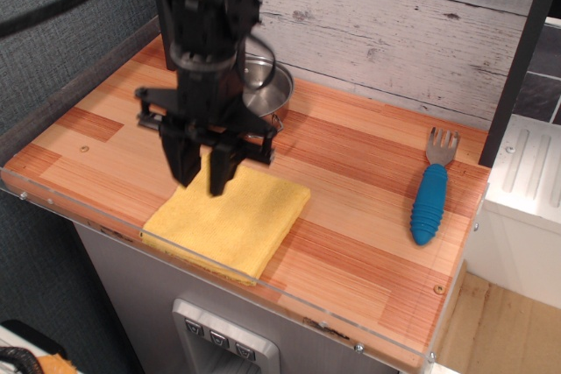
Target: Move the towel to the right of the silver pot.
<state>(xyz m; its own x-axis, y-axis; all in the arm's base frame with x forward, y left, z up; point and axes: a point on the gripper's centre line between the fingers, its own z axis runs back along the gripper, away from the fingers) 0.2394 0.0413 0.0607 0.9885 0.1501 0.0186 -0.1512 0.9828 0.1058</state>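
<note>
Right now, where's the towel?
The towel lies flat at the counter's front edge, left of centre, in front of the silver pot. The claw hangs over its back left part; the fork is far right.

I see the folded yellow towel [235, 225] lying flat at the front edge; the silver pot [267, 87] sits upright behind it.
</note>
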